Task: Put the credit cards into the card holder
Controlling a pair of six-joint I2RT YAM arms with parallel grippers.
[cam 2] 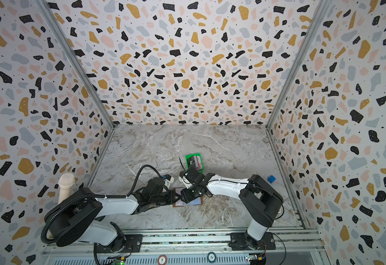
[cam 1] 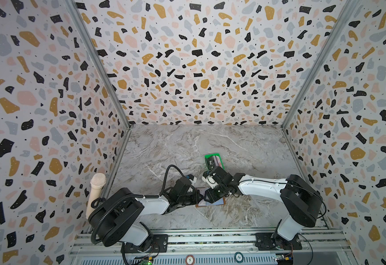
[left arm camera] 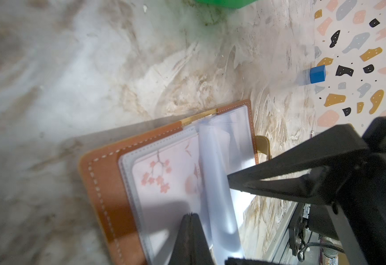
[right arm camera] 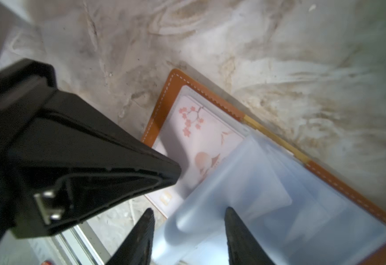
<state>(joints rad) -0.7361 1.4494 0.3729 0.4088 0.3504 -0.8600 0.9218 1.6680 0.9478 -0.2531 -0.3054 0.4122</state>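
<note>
A: Holder [left arm camera: 104, 183] lies open between the grippers, 1 blossom card [left arm camera: 164, 183] sleeved. The other cards [cam 1: 216, 161] sit in the tray [cam 1: 207, 157] behind.

B: Left gripper [left arm camera: 190, 215] is closed over that page. Right gripper [right arm camera: 189, 210] has its jaws apart around a loose sleeve [right arm camera: 233, 183]. I'd spread its mouth gently before fetching a card.

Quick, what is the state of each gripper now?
Left gripper: closed, empty, tip over the card holder.
Right gripper: open, around a raised sleeve edge, not gripping it.

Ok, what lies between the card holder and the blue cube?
Between card holder and blue cube, bare marble table in the left wrist view; in a top view the right arm crosses above.
</note>
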